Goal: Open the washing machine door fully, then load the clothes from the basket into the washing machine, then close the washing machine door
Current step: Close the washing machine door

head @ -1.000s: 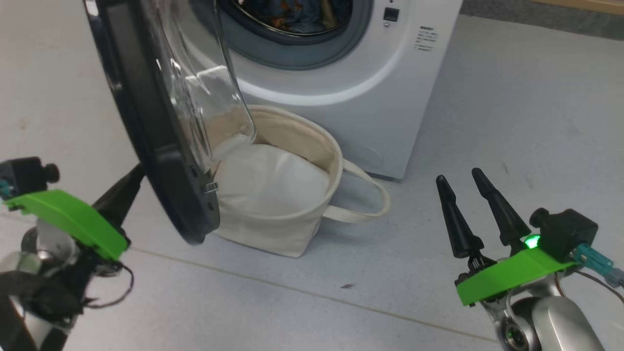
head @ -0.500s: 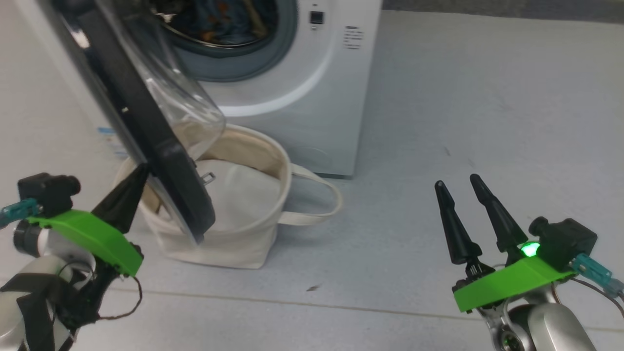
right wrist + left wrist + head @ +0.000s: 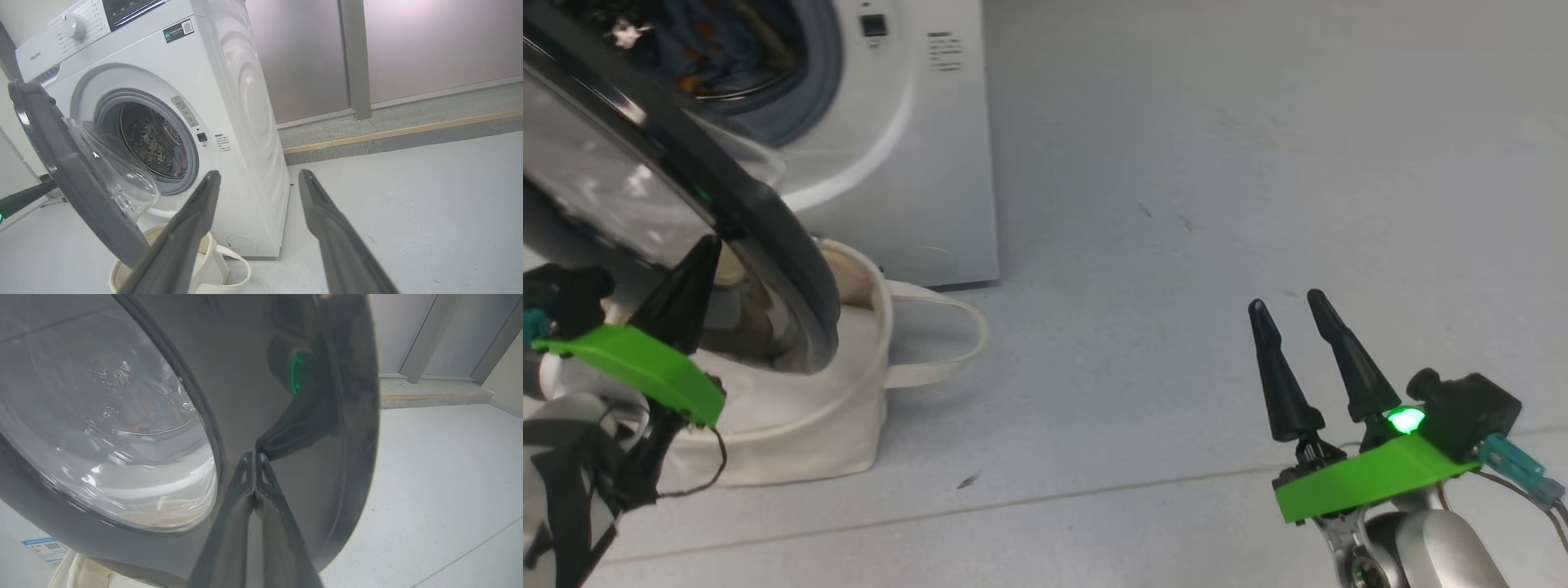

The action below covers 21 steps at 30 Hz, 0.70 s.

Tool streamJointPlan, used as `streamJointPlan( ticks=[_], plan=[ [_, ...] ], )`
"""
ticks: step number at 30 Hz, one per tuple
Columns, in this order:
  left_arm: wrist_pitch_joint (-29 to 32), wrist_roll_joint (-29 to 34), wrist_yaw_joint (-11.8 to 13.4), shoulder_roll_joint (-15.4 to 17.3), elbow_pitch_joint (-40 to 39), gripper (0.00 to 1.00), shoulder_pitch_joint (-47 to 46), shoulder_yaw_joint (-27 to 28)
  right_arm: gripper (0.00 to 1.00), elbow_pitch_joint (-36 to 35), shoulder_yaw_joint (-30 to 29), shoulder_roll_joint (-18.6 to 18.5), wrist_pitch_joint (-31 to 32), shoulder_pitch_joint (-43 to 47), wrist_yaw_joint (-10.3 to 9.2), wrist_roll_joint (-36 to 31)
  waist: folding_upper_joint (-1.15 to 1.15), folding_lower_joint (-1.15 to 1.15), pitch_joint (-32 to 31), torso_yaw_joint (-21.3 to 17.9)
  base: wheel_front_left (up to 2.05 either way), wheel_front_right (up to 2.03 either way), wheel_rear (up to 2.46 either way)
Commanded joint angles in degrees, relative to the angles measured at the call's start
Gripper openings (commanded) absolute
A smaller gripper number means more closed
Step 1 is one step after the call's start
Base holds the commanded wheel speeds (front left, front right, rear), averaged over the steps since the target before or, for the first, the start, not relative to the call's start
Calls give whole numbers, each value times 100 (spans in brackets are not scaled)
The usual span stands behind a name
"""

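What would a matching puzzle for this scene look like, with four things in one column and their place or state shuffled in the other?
Things:
1. washing machine door
2. left gripper
3. right gripper
4. clothes

Place or state:
A. open, above bare floor
B. inside the steel drum
C. partly open, hanging over the basket
D. shut, tips against a glossy black rim

Pairs: 1-C, 2-D, 3-A, 4-B
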Motion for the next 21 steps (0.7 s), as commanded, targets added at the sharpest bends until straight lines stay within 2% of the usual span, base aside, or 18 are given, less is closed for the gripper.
streamJointPlan(
  ticks=[1,8,14,15,16,17,21],
  plan=[
    [-95,-108,-8,260,-9,0,-391,187,100,-184,121,37,-76,-54,6,35,0,0,93,-216,0,0,0],
    [-201,-155,-8,145,363,0,-762,-94,100,-168,66,72,-182,-60,6,29,0,0,178,-328,0,0,0],
    [-216,-47,-8,98,551,1,-883,-23,100,-69,73,89,-233,-113,6,56,0,0,69,-131,0,0,0],
    [-216,14,-8,81,590,56,-859,39,100,-43,68,87,-236,-111,6,61,0,0,29,-78,0,0,0],
    [-216,72,-8,66,633,91,-817,103,100,-17,67,81,-236,-111,6,67,0,0,-16,-24,0,0,0],
    [-216,144,-8,55,685,100,-766,162,100,10,66,71,-237,-110,6,77,0,0,-72,30,0,0,0],
    [-217,347,-8,33,755,100,-578,438,100,63,62,31,-242,-98,6,119,0,0,-232,206,0,0,0]
  ],
)
